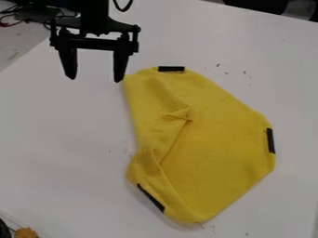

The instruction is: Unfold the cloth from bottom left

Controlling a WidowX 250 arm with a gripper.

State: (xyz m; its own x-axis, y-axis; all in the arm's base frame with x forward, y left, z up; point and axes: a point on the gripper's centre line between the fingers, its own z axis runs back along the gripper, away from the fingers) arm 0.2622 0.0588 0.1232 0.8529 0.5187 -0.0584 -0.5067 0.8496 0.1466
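Observation:
The gripper (94, 79) hangs over the upper left of the white table, its two fingers spread apart with nothing between them. Below and to its right lies the yellow cloth (214, 153), apart from the gripper in the view, though the right finger's tip comes near the cloth's upper left corner. The cloth's left side is folded inward over the middle, with a small pointed tip of fabric near the centre and a crease running down from it toward the bottom. Black strips mark its top, right and lower left edges.
The white table (56, 139) extends around the cloth. An orange-brown object (26, 233) sits at the bottom left corner beside something dark. Small dark specks are scattered near the cloth. Cables (12, 16) lie beyond the table at the upper left.

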